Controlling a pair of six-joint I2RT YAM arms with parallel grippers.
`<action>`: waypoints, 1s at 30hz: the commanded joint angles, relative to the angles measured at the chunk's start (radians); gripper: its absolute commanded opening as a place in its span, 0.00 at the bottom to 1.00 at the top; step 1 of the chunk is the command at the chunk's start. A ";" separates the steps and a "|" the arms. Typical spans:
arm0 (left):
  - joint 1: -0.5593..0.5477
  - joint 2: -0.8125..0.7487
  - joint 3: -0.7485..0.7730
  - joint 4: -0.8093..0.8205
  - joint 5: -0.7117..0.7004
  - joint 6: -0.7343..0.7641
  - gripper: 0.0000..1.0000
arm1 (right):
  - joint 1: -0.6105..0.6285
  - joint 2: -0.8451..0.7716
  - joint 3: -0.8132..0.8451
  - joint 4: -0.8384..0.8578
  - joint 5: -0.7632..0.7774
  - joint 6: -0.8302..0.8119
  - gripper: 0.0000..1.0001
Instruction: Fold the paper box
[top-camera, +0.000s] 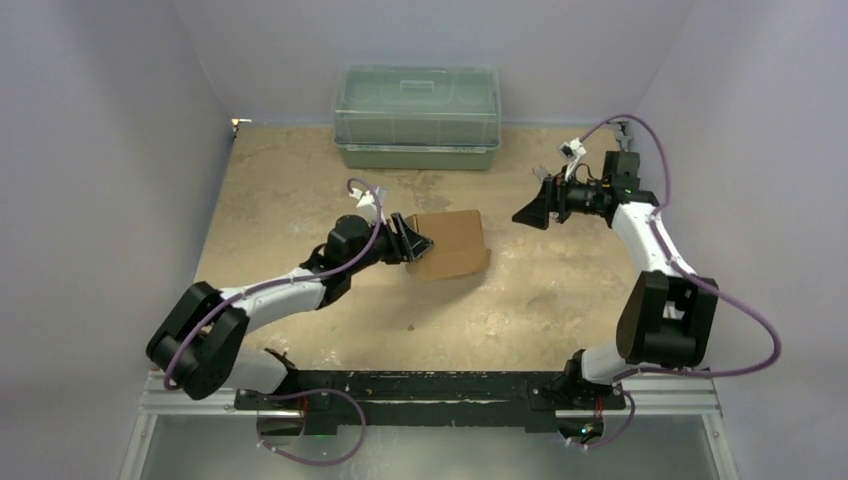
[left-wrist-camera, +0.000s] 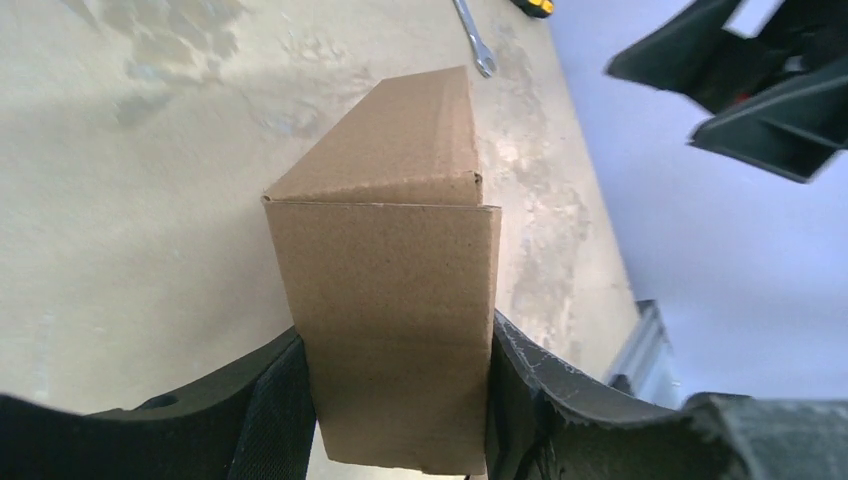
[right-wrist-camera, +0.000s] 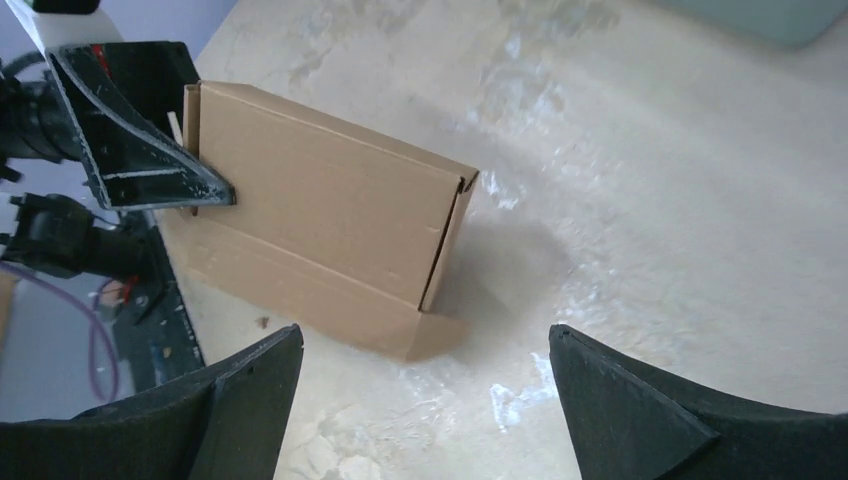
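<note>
Left gripper (left-wrist-camera: 395, 335) fingers (left-wrist-camera: 270, 400) part-open, pinching the paper box (left-wrist-camera: 385, 240) between them. Right gripper (right-wrist-camera: 425, 340) fingers (right-wrist-camera: 620, 410) spread wide, clear of the box.

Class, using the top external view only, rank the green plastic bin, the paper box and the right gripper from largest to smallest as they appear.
1. green bin
2. paper box
3. right gripper: it looks the smallest, even though it may be raised nearer the camera, which would enlarge it.
</note>
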 joint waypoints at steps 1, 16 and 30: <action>0.003 -0.115 0.183 -0.475 -0.125 0.333 0.09 | -0.039 -0.109 0.032 -0.063 -0.008 -0.089 0.96; -0.560 0.118 0.766 -1.156 -1.140 0.911 0.02 | -0.067 -0.175 0.000 -0.044 -0.001 -0.068 0.96; -0.822 0.452 0.663 -0.800 -1.518 1.075 0.00 | -0.114 -0.142 0.002 -0.044 -0.029 -0.064 0.96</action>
